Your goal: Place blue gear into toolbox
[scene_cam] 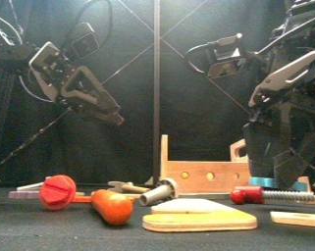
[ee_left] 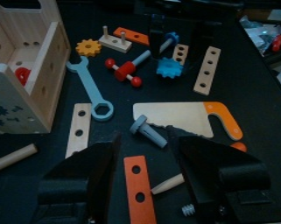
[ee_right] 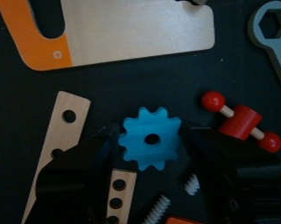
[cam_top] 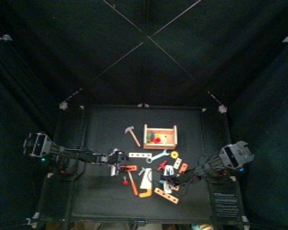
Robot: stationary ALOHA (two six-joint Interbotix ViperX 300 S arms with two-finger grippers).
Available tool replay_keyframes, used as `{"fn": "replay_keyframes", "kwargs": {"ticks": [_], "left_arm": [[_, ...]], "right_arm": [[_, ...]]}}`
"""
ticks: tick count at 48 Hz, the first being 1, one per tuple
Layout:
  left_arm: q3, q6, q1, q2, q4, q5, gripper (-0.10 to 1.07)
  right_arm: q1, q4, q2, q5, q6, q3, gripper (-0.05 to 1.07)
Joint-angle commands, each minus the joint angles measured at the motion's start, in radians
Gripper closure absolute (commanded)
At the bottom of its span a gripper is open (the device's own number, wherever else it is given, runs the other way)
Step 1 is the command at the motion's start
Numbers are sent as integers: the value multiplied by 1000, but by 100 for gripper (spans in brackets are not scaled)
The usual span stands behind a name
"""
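The blue gear [ee_right: 151, 137] lies flat on the black table between the two jaws of my right gripper [ee_right: 154, 149], which stands open around it, low over the table. The left wrist view shows the same gear [ee_left: 172, 67] among the toy tools. The toolbox [cam_top: 160, 135], a tan wooden box with red toy pieces inside, stands behind the tools near the table's middle; its wooden wall [scene_cam: 206, 174] is in the front view too. My left gripper [ee_left: 149, 171] hangs open above the table's left side, with nothing in it.
Around the gear lie a wooden saw with an orange handle [ee_right: 119, 31], a red screw piece [ee_right: 238, 118] and a holed wooden strip [ee_right: 59, 149]. A blue wrench [ee_left: 90, 87], a yellow gear [ee_left: 87, 46] and a grey bolt [ee_left: 149, 131] lie near the toolbox [ee_left: 20, 70].
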Motion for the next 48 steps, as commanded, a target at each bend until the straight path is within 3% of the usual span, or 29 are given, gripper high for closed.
{"fn": "replay_keyframes", "kwargs": {"ticks": [1,15,28,48], "left_arm": [[-18,0,-2,-5,-3,-9,13],[-20,5,-2,-5,-3,-9,13],[-23,2,-2,-5,-3,-20,13],[-14,5,-2,-5,-5,-100,13]], "right_arm": [[-6,-9,-48,-3,0,-12,31],[-86,-114,-103,-3,0,-31,31],[-256,-249,-153,6,11,-31,31],[-480,-301,-173,8,14,-69,31]]}}
